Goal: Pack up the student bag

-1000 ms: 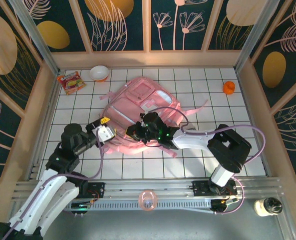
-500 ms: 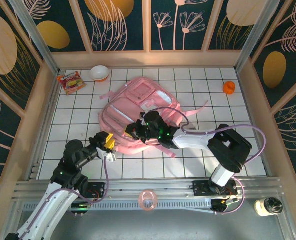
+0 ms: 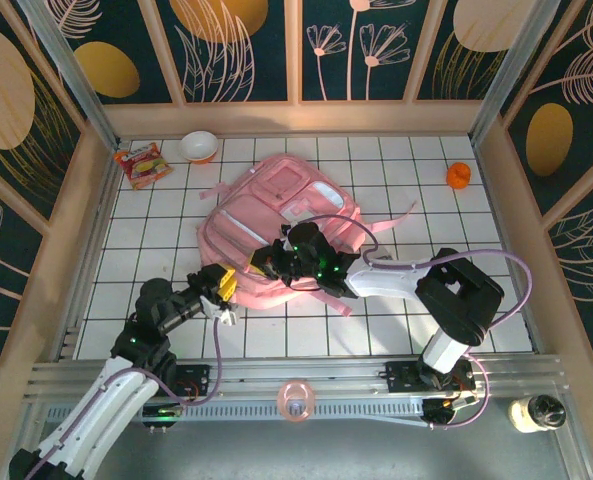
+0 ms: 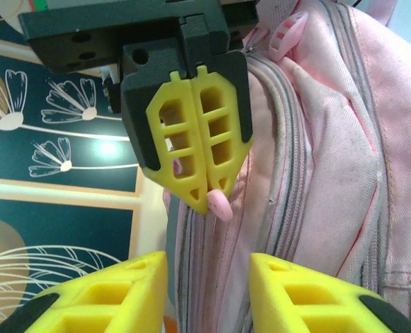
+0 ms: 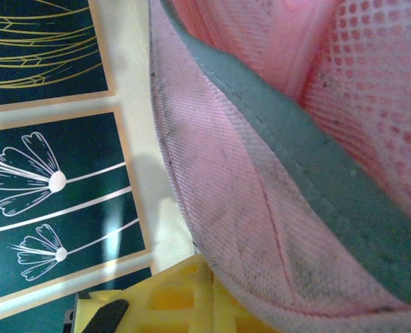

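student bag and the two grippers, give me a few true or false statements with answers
1. The student bag lies on the table, front pockets facing up. True.
2. The right gripper stands wide open. False: its jaws are shut on a pink tab of the bag.
3. The left gripper holds the white bowl. False: it is at the bag's near-left edge, fingers apart, and the bowl sits at the table's far edge.
4. The orange object sits far right of the bag. True.
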Motion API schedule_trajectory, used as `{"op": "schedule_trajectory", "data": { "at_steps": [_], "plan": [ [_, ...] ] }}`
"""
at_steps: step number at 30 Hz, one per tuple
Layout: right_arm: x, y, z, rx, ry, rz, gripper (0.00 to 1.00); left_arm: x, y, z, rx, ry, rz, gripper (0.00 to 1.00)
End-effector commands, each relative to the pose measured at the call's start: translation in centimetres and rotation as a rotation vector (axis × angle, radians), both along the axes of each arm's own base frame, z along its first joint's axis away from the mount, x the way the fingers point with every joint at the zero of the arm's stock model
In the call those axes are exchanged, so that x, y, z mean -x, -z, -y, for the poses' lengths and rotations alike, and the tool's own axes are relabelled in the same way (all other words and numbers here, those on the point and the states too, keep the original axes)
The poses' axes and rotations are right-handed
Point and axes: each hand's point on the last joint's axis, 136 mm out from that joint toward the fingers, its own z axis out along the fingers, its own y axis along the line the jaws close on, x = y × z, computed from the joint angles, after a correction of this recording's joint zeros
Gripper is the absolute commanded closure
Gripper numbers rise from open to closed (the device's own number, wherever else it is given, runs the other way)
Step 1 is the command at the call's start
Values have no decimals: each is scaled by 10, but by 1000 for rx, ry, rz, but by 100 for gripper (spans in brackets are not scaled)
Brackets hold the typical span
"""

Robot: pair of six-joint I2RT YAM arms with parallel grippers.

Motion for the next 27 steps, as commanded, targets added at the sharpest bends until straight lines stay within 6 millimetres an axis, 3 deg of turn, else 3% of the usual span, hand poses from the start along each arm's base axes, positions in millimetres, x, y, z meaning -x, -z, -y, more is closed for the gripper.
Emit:
{"op": "schedule_trajectory", "data": {
  "at_steps": [1,13,27],
  "plan": [
    [3,-48,-11,-139,-39,70,100,6,-13,13,13,88,91,66],
    [5,-51,-12,-163,-43,71,100,8,-12,27,0,121,109,71],
    [9,-51,-12,-175,-57,69,100,-7,-7,18,6,14,90,78]
  ]
}}
